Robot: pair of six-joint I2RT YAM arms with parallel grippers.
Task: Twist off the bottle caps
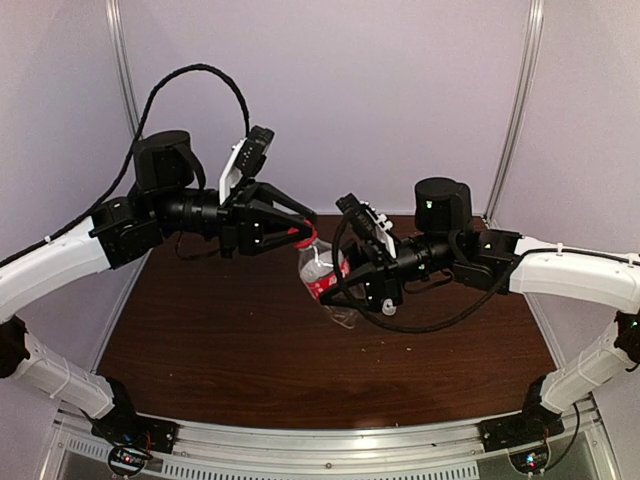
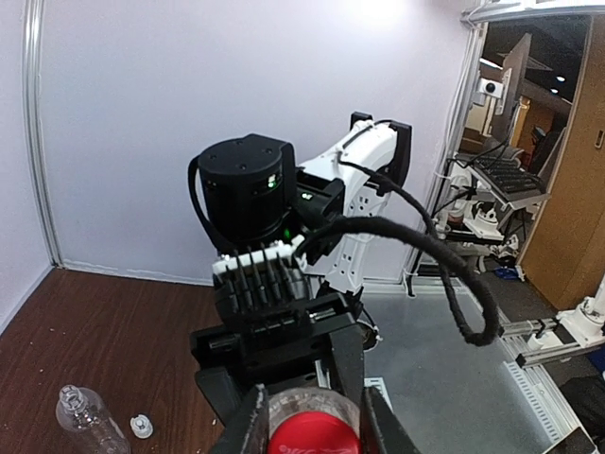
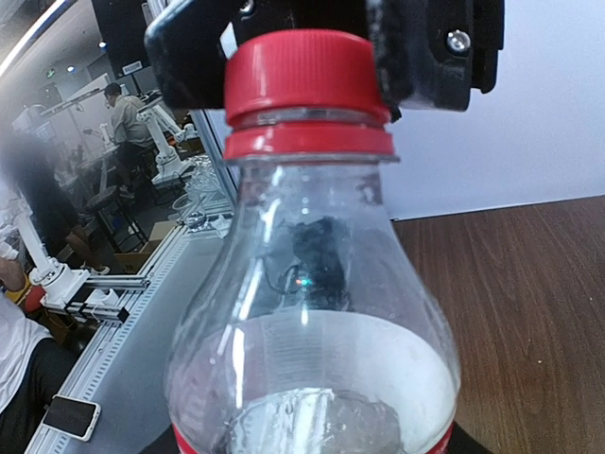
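Note:
A small clear bottle (image 1: pixel 318 262) with a red label band hangs tilted above the table, between the two arms. My right gripper (image 1: pixel 343 288) is shut around its body at the label. In the right wrist view the bottle (image 3: pixel 312 312) fills the frame and hides my own fingers. My left gripper (image 1: pixel 300 233) is shut on the red cap (image 2: pixel 314 437), with a finger (image 2: pixel 248 426) pressed against each side. A second clear bottle (image 2: pixel 87 423), unlabelled, lies on the table right of centre. A small pale cap (image 2: pixel 142 426) lies loose beside it.
The brown table (image 1: pixel 250 350) is bounded by pale walls at the back and left. An aluminium rail (image 1: pixel 330 442) runs along its near edge. A black cable (image 1: pixel 440 318) loops under the right arm. Beyond the table, the left wrist view shows a grey floor (image 2: pixel 454 378).

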